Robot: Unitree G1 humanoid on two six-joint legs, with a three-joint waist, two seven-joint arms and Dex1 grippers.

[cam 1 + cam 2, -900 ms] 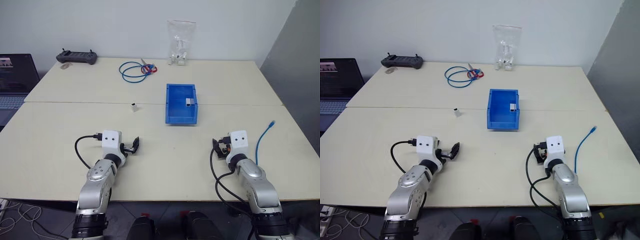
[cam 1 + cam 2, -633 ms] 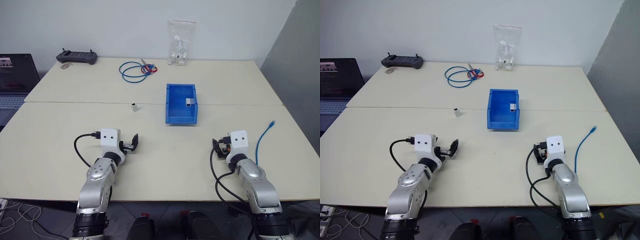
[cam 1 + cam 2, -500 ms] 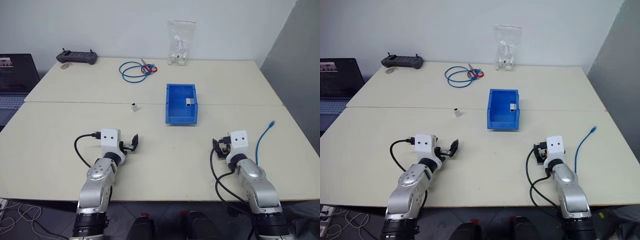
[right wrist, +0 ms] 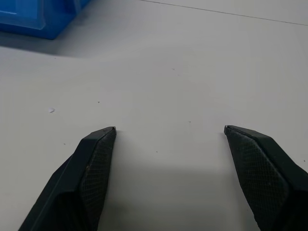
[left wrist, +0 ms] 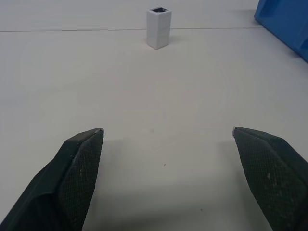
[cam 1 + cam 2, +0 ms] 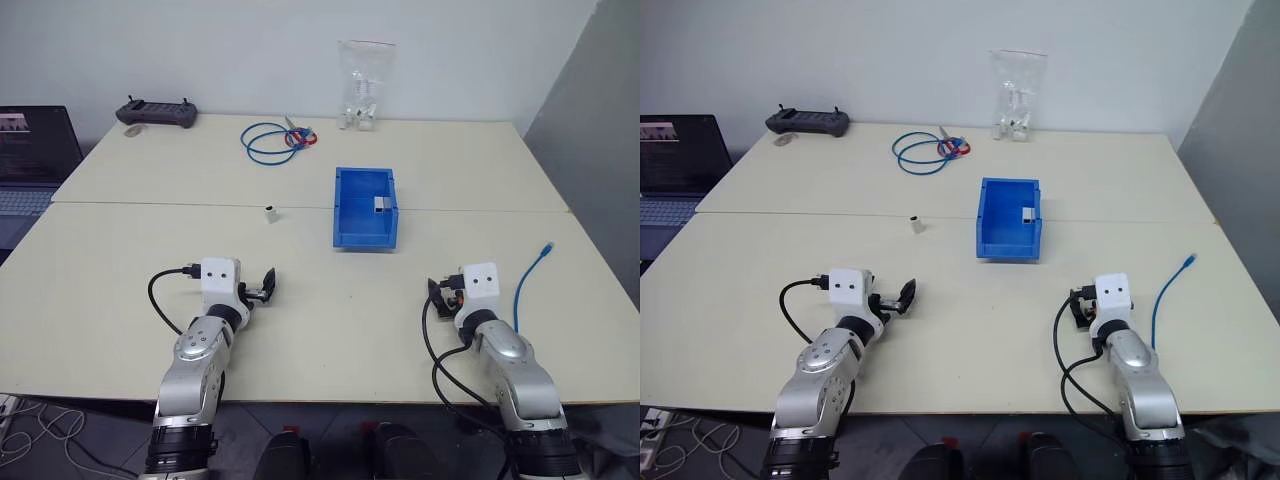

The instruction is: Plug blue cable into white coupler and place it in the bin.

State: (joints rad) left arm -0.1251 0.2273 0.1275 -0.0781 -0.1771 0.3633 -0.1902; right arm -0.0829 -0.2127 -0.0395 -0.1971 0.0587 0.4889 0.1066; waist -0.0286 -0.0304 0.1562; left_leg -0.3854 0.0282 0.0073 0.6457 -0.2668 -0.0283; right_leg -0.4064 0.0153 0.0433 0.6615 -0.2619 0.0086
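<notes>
The white coupler (image 6: 269, 213) stands upright on the table, socket face up, left of the bin (image 6: 350, 235); it also stands ahead of my left gripper's fingers as the white coupler (image 5: 159, 27). The blue cable (image 6: 528, 280) lies uncoiled along the table's right edge, its plug tip (image 6: 546, 245) pointing away from me. My left gripper (image 6: 262, 288) hovers open near the front left, well short of the coupler, with nothing between its fingers (image 5: 82, 163). My right gripper (image 6: 438, 297) is open and empty at the front right, just left of the cable.
A small grey block (image 6: 380, 204) lies inside the bin. At the back sit a coiled blue cable with red (image 6: 272, 140), a clear bag of white pieces (image 6: 362, 85) and a black controller (image 6: 155, 111). A laptop (image 6: 35, 150) stands far left.
The whole picture has shifted slightly. Both grippers and all the objects stay where they were.
</notes>
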